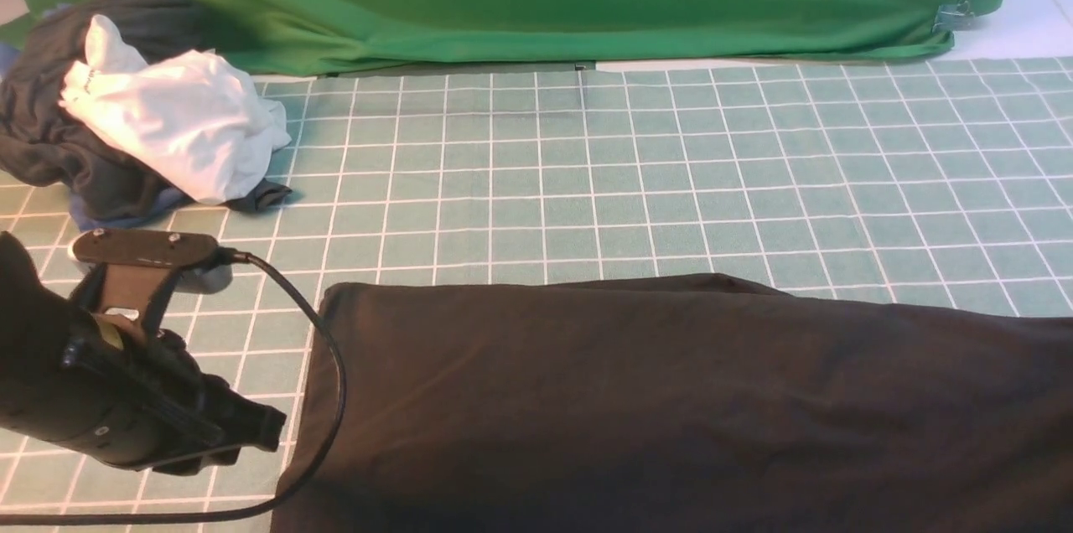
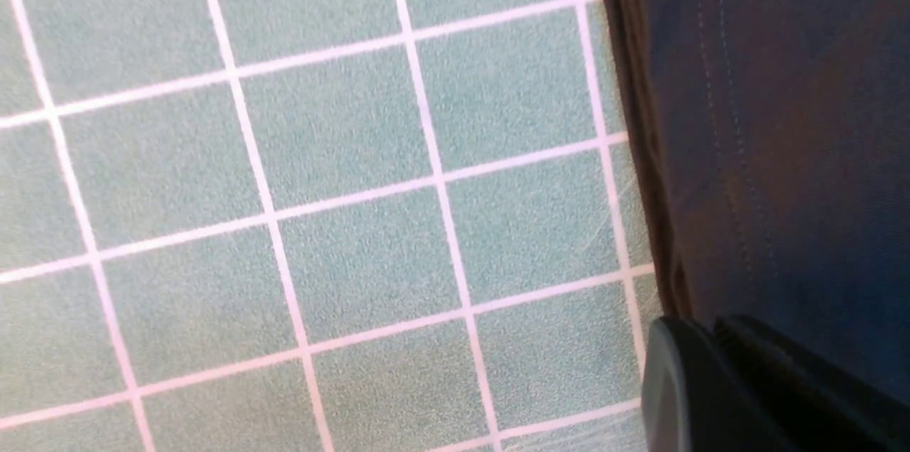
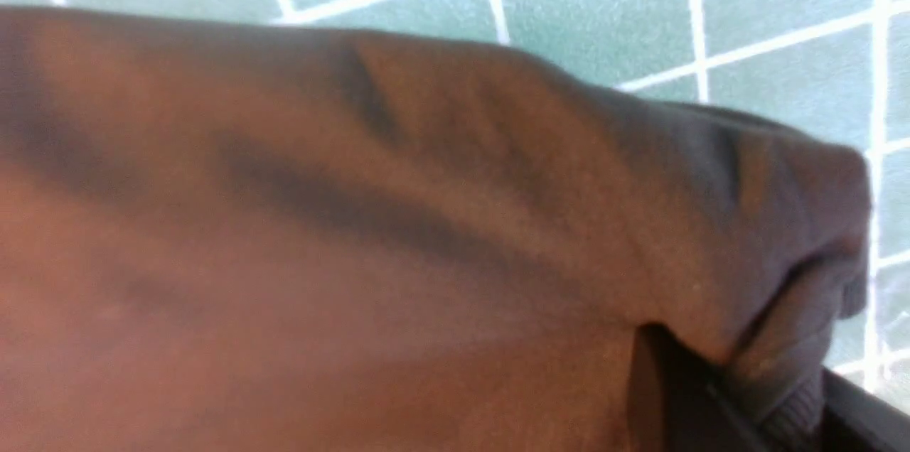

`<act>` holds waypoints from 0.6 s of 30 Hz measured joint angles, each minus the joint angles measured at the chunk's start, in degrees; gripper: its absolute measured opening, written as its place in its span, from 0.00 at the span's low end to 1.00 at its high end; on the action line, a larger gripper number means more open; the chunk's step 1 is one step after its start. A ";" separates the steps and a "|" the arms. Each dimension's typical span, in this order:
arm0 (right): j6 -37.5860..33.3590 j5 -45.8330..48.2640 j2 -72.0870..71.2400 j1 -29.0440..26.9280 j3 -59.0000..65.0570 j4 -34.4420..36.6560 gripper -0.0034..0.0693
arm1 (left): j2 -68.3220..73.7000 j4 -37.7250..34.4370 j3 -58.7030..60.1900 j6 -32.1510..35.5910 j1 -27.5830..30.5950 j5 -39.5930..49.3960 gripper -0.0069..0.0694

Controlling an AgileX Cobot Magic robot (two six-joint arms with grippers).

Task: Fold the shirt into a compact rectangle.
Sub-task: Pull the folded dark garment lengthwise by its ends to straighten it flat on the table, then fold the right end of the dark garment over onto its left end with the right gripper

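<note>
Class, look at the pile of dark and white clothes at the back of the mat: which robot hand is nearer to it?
Left. The left hand sits just in front of the clothes pile, beside the shirt's edge. The right hand grips shirt cloth, out of the front view.

Left arm: matte black, bulky housing

The left arm (image 1: 109, 399) has a flat black oval plate on a forked bracket at its top, carrying two small screws; a black cable (image 1: 331, 349) loops out from it. Black finger pieces (image 2: 753, 395) appear in the wrist views.
</note>
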 joint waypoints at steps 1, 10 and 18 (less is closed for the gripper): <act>0.00 1.20 -0.80 0.90 -1.03 0.15 0.15 | -0.07 0.00 0.00 0.00 0.00 -0.13 0.10; 4.54 4.78 -5.49 16.46 -6.48 5.29 0.15 | -0.14 -2.19 0.00 0.07 0.00 -2.05 0.10; 10.87 0.47 -5.01 36.56 -8.55 12.89 0.15 | -0.14 -3.49 0.00 0.09 0.00 -2.05 0.10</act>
